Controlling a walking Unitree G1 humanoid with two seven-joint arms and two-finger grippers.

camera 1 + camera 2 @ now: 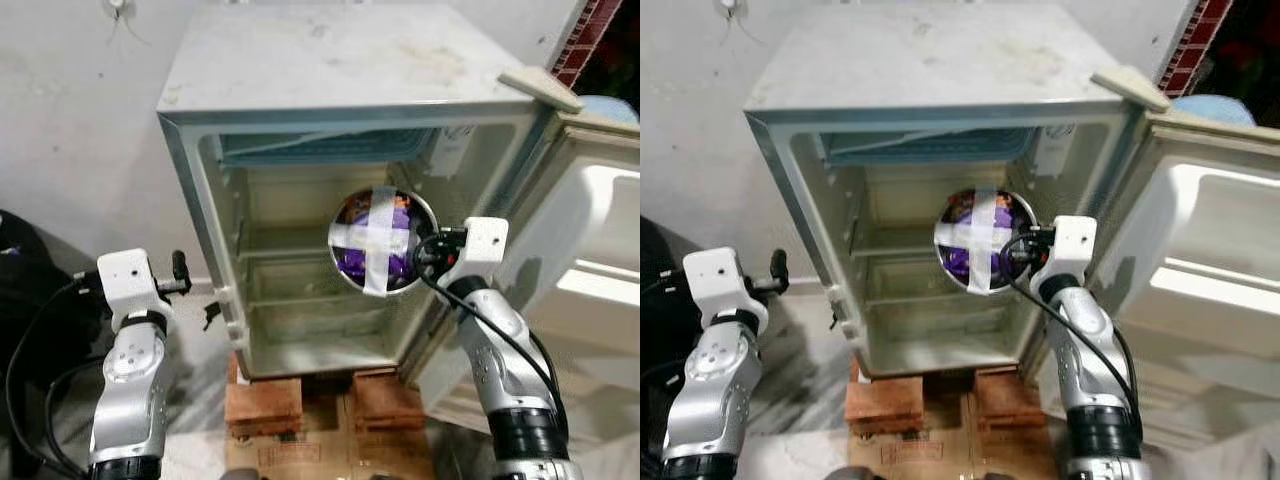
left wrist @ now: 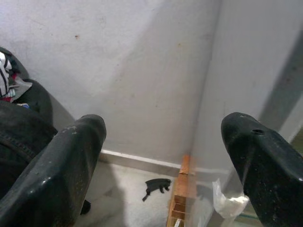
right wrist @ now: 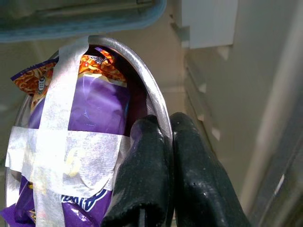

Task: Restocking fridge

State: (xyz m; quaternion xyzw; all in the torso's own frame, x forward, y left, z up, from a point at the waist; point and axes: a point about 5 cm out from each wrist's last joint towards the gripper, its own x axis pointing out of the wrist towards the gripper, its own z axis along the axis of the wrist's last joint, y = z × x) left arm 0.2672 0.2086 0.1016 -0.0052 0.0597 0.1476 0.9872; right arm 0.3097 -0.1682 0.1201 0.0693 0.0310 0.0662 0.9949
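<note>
Right tool (image 3: pixel 165 137): clamped on rim of round steel bowl (image 1: pixel 384 240) of taped purple packets, at open white fridge (image 1: pixel 300 180).
Left tool (image 2: pixel 163 156): wide, idle.

Place: you are in a plain home corner | Evidence: small white fridge (image 1: pixel 330 80) with open door, propped on red bricks (image 1: pixel 263 405) | bare grey plaster wall (image 1: pixel 70 130) | marbled stone floor (image 1: pixel 195 400)

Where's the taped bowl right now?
The taped bowl hangs at the open fridge mouth, right of centre at middle-shelf height, its rim clamped by the right pincer.
</note>
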